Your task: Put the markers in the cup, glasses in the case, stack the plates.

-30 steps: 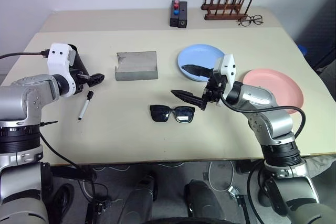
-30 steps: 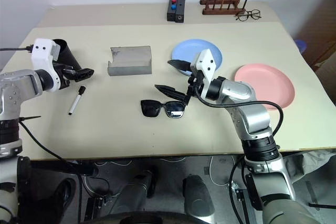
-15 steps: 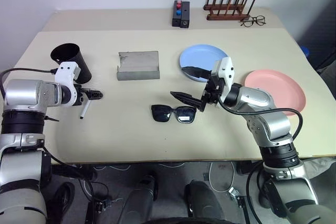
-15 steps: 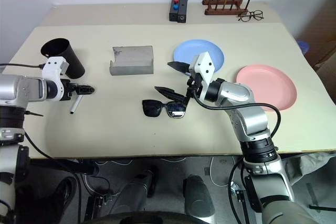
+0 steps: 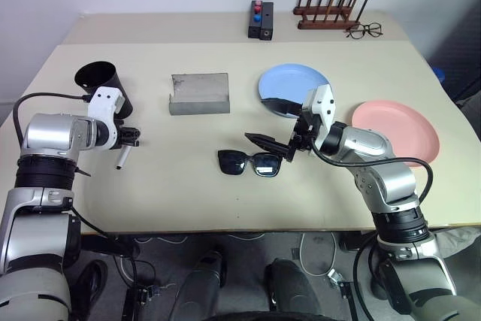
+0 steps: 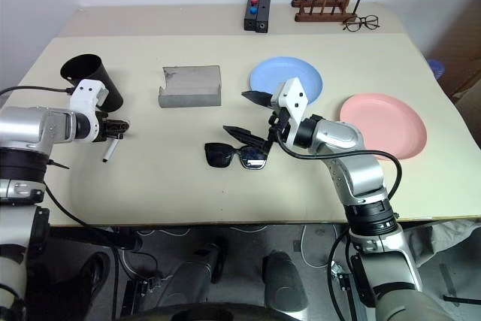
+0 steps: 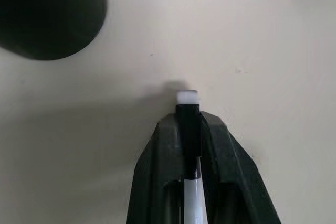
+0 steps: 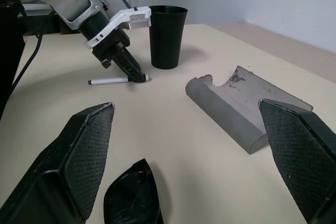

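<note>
- The left gripper (image 5: pixel 134 135) is low over the table (image 5: pixel 150 193), on the left side, and its 2 black fingers (image 7: pixel 220 156) are closed on the dark cap end of a marker (image 5: pixel 121 156).
- In the left wrist view, the dark cap sits between the fingers, and a small white end sticks out past the fingertips.
- The pale barrel of the marker still lies on the table and points toward the near edge.
- The cup (image 5: pixel 103 88) stands upright just behind the left gripper, toward the far left; its open mouth is up.
- The right gripper (image 5: pixel 272 123) hangs above the middle of the table, and its fingers (image 8: pixel 73 161) are spread wide with nothing between them.
- The glasses (image 5: pixel 249 163) lie flat on the table just below and near the right gripper, not touched by it.
- The case (image 5: pixel 199 94) lies open at the far middle, between the cup and the blue plate (image 5: pixel 293 84).
- The pink plate (image 5: pixel 398 129) is on the right side, apart from the blue plate; the 2 plates are not stacked.
- At the far edge stand a black block with red and blue knobs (image 5: pixel 259 22), a wooden peg rack (image 5: pixel 327 13), and wire-framed spectacles (image 5: pixel 364 31).
</note>
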Controlling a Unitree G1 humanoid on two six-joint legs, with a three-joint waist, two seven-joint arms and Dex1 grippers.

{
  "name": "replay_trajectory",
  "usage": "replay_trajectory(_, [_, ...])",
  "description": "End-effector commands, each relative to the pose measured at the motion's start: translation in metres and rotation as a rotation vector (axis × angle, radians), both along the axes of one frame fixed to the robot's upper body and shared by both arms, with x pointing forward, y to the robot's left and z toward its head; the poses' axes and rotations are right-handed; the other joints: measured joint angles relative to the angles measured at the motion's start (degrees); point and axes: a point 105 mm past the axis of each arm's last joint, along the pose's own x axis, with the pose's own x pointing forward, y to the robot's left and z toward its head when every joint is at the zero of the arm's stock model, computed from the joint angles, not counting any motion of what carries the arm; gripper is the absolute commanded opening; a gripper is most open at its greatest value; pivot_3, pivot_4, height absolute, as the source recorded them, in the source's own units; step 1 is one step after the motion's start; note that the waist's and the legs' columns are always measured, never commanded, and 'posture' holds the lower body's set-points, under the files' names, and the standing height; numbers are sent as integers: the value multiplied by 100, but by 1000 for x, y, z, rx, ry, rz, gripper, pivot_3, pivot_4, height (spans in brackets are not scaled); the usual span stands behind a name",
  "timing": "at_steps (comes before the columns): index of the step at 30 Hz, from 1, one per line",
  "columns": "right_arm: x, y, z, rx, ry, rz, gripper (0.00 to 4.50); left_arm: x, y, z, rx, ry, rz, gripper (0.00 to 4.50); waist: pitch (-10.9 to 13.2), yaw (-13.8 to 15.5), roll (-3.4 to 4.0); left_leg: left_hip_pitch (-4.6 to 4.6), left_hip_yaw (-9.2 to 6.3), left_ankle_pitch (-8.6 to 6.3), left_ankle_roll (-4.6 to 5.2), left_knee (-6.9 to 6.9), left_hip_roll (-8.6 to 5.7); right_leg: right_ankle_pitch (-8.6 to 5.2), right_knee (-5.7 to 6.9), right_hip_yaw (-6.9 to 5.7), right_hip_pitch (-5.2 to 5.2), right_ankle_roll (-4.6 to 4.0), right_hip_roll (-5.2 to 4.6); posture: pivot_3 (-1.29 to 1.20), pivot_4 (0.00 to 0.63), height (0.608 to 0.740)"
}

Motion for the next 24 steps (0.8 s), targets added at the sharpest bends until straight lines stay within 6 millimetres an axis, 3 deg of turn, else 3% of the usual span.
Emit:
replay_trajectory(1, [-4,1,10,10,-50,13,4500,-4,-10,16,9,-48,-89,35,0,0,0,0,0,0,0,0,0,0,0,0,0,0,0,0,150,738])
replay_trajectory(5, [-3,2,11,11,-50,16,4500,-7,-25,38,-20,-142,-180,35,0,0,0,-4,0,0,0,0,1,0,0,0,0,0,0,0,150,738])
replay_trajectory(8, [-4,0,14,32,-35,35,4500,-7,-46,74,-105,-344,-323,35,0,4,0,-4,-1,0,0,0,1,0,-1,0,0,-1,0,0,150,738])
replay_trajectory(11, [-10,-5,22,92,4,84,4500,-4,-63,127,-138,-712,-432,35,0,20,0,-3,-3,0,-1,0,1,1,-11,-4,0,-3,-4,0,150,738])
replay_trajectory(12, [-11,-6,24,98,3,91,4500,-4,-63,136,-167,-759,-427,35,0,23,0,-4,-4,0,-1,1,1,1,-12,-7,3,-4,-4,0,150,738])
replay_trajectory(15, [-8,-6,30,130,-5,79,4500,0,-54,162,-239,-896,-369,35,0,2,0,-3,-4,0,0,0,1,3,-14,-8,9,-4,-4,0,150,738])
replay_trajectory(20, [-3,-2,36,176,-12,57,4500,5,-16,216,-154,-1211,-195,35,0,-25,0,-3,0,0,0,-2,6,3,-13,-8,6,-4,1,0,150,738])
replay_trajectory(24, [-3,-2,38,190,-20,45,4500,1,13,223,-52,-1331,-137,35,0,-21,0,-3,3,1,0,-1,5,4,-13,-7,7,-3,1,0,150,738])
